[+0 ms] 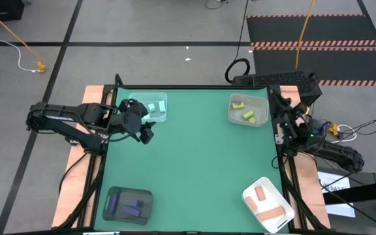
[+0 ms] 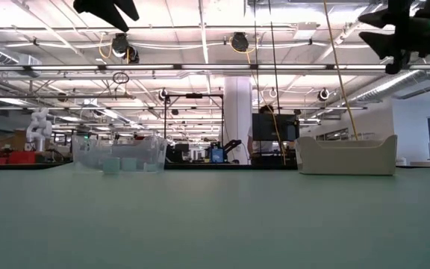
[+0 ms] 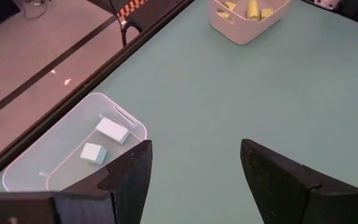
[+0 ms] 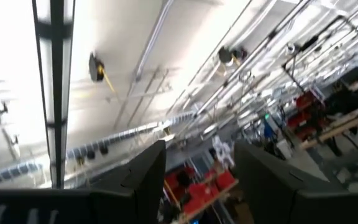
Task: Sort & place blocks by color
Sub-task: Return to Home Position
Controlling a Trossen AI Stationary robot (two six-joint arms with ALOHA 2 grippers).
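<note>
Left gripper (image 3: 194,167): jaws wide, empty, just beside the clear bin (image 3: 129,116) holding your teal blocks (image 3: 112,130); nearer arm. Right gripper (image 4: 199,149): parted, empty, raised at the table (image 1: 201,163)'s right edge.

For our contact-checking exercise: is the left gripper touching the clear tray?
Apart. The low view shows the left gripper hanging well above the clear tray, with room background between them.

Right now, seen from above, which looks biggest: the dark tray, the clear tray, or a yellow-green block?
1. Dark tray.
2. Clear tray, somewhat smaller; the left gripper hides one corner.
3. Yellow-green block, by far the smallest.
</note>
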